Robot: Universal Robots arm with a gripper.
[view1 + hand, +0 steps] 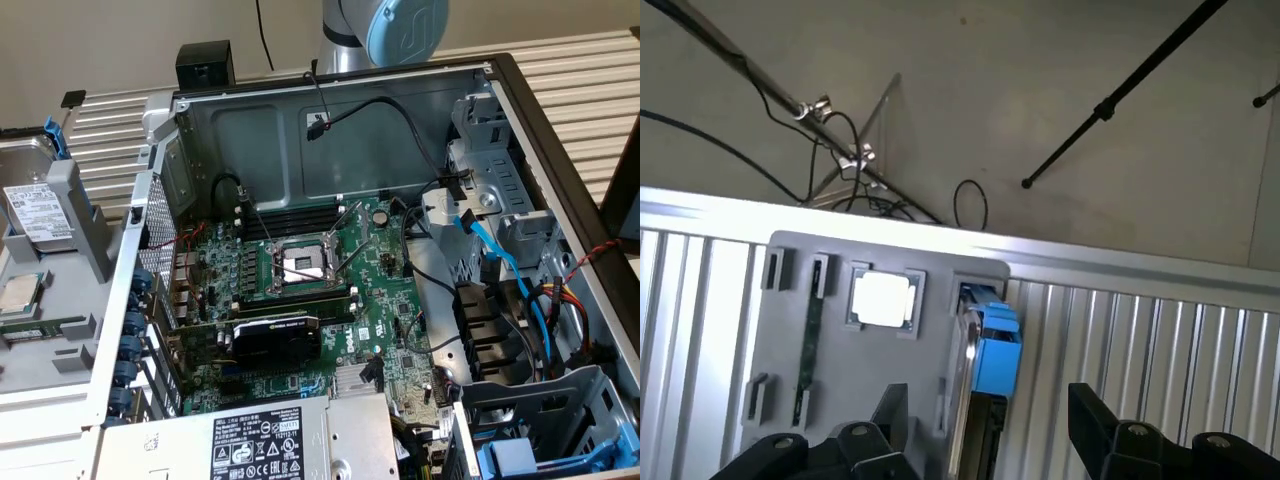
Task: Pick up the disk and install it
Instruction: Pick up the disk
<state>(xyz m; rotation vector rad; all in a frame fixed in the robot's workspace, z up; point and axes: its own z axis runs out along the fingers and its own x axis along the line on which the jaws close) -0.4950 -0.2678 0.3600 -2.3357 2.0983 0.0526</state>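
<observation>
Underneath everything, a ribbed metal tabletop [590, 70]. On it, an open case [330, 130] with the lid off and the innards showing. Flat inside, the motherboard [300, 300], with a power supply [260, 440] at the near edge, a socket [300, 262] mid-board and a black graphics card [275, 335] just nearer than the socket. At the exterior view's right, a drive cage [490, 160] with a blue cable [490, 255] trailing down it and a second drive [520, 462] in a blue frame seated in the near corner. Behind the case's far wall, the arm [385, 30]. Beside the case at the exterior view's left, a grey tray [90, 225] with slots. Standing on edge in one slot, the disk [38, 210]: silver, white label facing out, blue carrier [55, 135] at its far end. Not yet lifted, not yet in the case. Seen from the wrist, the gripper [986, 405] astride the disk's thin edge, jaws spread wide, one to each side with a clear gap on both, gripping nothing. In neighbouring slots, a square chip [20, 292] lying flat and a memory stick [35, 328].
</observation>
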